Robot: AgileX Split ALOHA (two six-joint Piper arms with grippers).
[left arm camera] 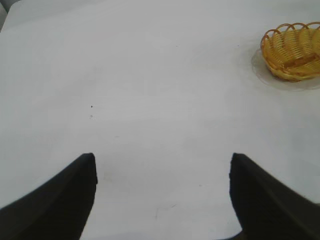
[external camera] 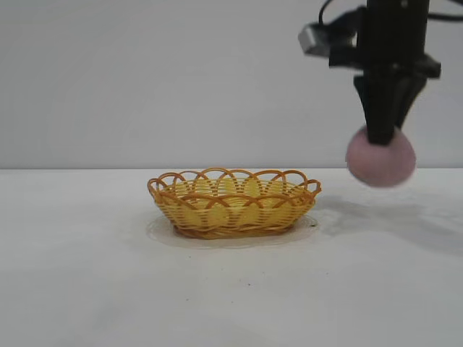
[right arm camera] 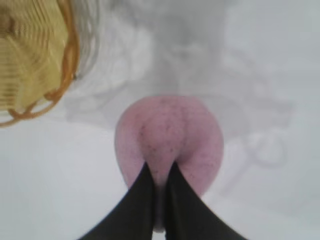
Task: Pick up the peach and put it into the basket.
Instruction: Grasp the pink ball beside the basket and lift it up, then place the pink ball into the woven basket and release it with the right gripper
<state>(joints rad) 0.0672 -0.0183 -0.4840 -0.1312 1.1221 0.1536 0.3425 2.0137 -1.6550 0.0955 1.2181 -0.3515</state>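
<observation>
Right gripper (external camera: 381,137) pinches the peach (external camera: 381,160) from above, clear of the table (external camera: 87,275).

From my station I judge the pick done and the carry in hand: the peach hangs off the surface to the right of the basket (external camera: 233,204), apart from it, with the fingertips pressed nearly together into its top. Next I need to move it sideways until it sits over the basket's middle, clearing the looped rim, then lower and release. My left gripper (left arm camera: 162,192) waits spread and empty above bare table, away from the basket.
</observation>
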